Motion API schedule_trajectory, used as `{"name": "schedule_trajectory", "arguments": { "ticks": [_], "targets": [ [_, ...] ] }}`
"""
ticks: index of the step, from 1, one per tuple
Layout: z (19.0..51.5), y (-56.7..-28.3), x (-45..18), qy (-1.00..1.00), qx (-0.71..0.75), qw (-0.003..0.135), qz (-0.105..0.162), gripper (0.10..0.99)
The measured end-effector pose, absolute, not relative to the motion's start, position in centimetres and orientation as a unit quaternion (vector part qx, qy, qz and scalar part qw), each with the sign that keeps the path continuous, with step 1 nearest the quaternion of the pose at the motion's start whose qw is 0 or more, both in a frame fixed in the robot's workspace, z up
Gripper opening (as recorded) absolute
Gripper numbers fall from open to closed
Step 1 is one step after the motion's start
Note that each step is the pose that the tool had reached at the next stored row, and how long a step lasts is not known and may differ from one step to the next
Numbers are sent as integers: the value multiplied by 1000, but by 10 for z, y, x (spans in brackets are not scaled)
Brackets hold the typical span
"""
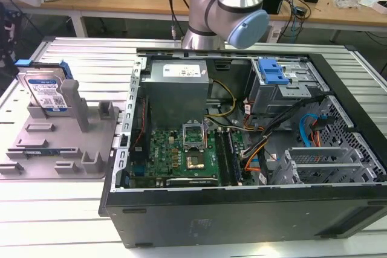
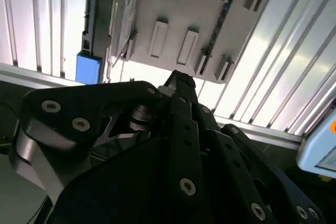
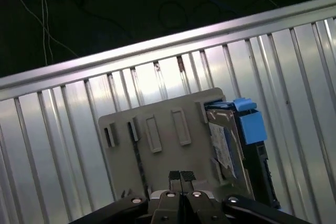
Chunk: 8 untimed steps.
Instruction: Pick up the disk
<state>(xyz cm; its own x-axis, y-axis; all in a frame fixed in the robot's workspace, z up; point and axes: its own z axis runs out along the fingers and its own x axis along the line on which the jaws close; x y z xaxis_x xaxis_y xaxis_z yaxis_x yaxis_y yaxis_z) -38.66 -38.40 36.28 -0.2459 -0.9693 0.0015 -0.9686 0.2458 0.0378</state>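
Black two-finger gripper (image 3: 181, 177) is seen with its fingertips pressed together and nothing held between them, so no grasp has been made. The pick is judged not to have begun, and the whole of it is left to be done. The flat silver metal hard disk (image 1: 43, 92), marked by a white-and-blue label and blue plastic side rails, is found standing on edge in a slot of the grey plastic fixture with upright posts (image 1: 60, 149), untouched.

In the first wrist view the disk (image 3: 227, 148) is shown apart from the closed fingertips and off to one side of them, with bare fixture plate (image 3: 163, 156) lying between. The gripper is thus judged to be held above the fixture rather than over the disk.

In the exterior view the disk is placed at about 8 o'clock from the silver-and-blue arm joint (image 1: 227, 4). The fixture is set at 9 o'clock of the open black computer case (image 1: 242, 216), and both are carried on the ribbed aluminium table (image 1: 60, 216).
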Motion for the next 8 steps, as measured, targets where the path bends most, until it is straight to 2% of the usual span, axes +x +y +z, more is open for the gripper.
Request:
{"name": "schedule_trajectory", "arguments": {
  "ticks": [8],
  "targets": [
    [363,-357,-384,-779,627,14,-13,106]
  ]
}}
